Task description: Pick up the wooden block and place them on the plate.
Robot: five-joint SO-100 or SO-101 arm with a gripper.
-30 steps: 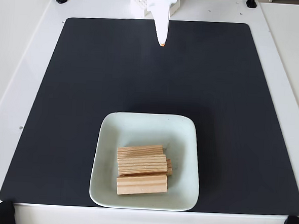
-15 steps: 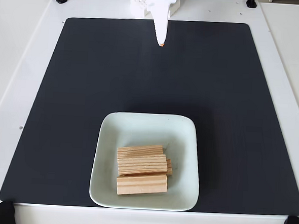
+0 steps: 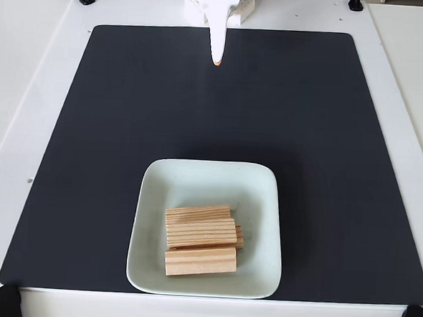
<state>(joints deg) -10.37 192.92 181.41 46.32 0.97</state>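
Resting in the plate [image 3: 260,204], the wooden blocks [image 3: 200,240] lie bunched together in its lower half, toward 6 o'clock of the dish, their long sides running nearly left to right. Three show plainly from above: one at the top of the group, one in the middle sitting a little higher, and one nearest the front rim; the end of another peeks out at the right under the middle one. The plate sits on a black mat [image 3: 112,138] at about 6 o'clock of the mat, close to its front edge. The mat covers most of the white table [image 3: 30,68]. At 12 o'clock, well apart from the plate, the white jaws [image 3: 216,61] hang over the mat's far edge, drawn together to one slim orange-tipped point, holding nothing.
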